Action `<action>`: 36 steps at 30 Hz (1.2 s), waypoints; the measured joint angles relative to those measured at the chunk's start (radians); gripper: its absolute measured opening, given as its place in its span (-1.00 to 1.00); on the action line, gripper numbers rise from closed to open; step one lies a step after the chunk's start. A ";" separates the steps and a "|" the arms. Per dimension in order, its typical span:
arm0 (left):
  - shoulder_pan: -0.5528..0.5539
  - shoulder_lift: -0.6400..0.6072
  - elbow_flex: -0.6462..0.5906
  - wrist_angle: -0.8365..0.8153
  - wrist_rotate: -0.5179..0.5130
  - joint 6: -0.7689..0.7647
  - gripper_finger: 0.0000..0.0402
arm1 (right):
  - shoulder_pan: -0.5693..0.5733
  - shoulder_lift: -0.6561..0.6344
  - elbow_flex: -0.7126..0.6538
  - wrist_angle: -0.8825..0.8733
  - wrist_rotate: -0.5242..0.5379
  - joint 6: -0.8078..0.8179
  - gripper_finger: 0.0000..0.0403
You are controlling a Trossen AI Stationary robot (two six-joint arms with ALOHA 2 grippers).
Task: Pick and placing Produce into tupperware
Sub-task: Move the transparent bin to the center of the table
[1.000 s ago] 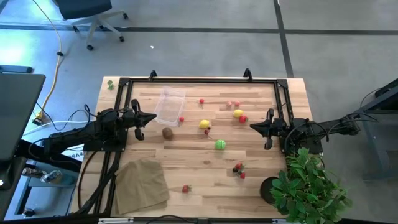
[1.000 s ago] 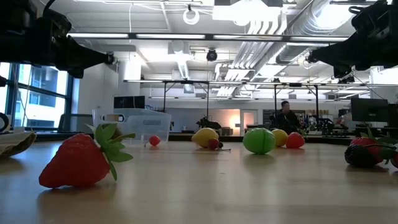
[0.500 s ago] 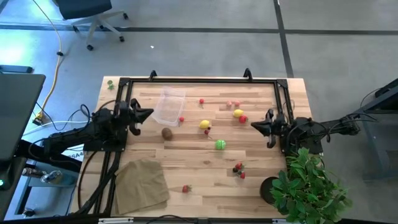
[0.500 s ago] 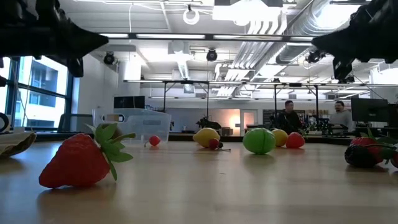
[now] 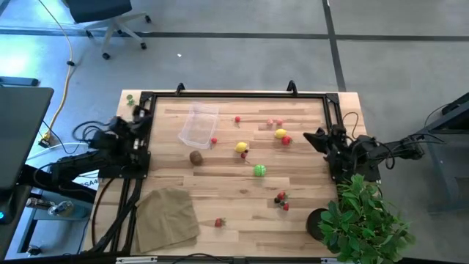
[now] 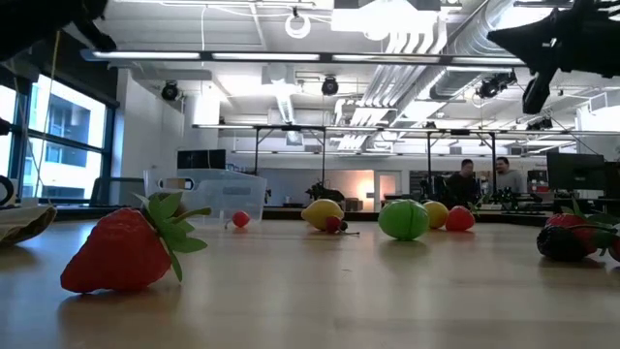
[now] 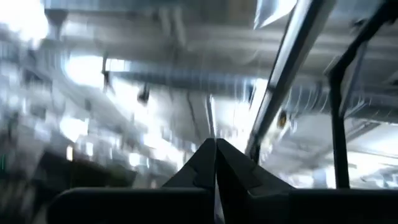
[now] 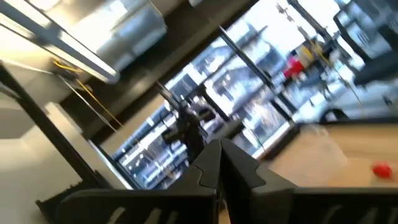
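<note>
While both arms hang back at opposite edges of the surface point(image 5: 242, 220), we hold nothing: our left pincer point(image 5: 138, 111) sits at the left edge by the black frame point(image 5: 234, 94), its fingers point(image 7: 208, 165) pressed together, and our right pincer point(image 5: 311, 136) sits at the right edge, its fingers point(image 8: 214, 163) likewise together.

We see the tupperware point(image 5: 199, 125) standing empty toward the far left part of the surface, with a small red berry point(image 5: 214, 140) just beside its near corner and the brown kiwi point(image 5: 196, 157) a little nearer still. One lemon point(image 5: 241, 147) lies near the middle, a second lemon point(image 5: 280, 133) lies toward the right with a red fruit point(image 5: 286, 140) touching or nearly touching it, and the green ball point(image 5: 260, 170) rests between the middle and the near edge. A strawberry point(image 5: 218, 222) lies close to the near edge, beside the tan cloth point(image 5: 167, 215) at the near left corner. The potted plant point(image 5: 363, 216) stands at the near right corner.
</note>
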 joint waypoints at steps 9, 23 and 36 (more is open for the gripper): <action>0.000 0.162 0.278 -0.408 0.010 0.188 -1.00 | 0.000 0.000 0.000 0.084 0.049 -0.072 -1.00; 0.176 1.077 1.000 -1.474 -0.092 0.191 -1.00 | 0.000 0.000 0.000 0.080 0.038 -0.069 -1.00; 0.308 1.513 1.277 -1.795 -0.026 0.325 -1.00 | 0.000 0.000 0.000 0.028 0.038 -0.027 -1.00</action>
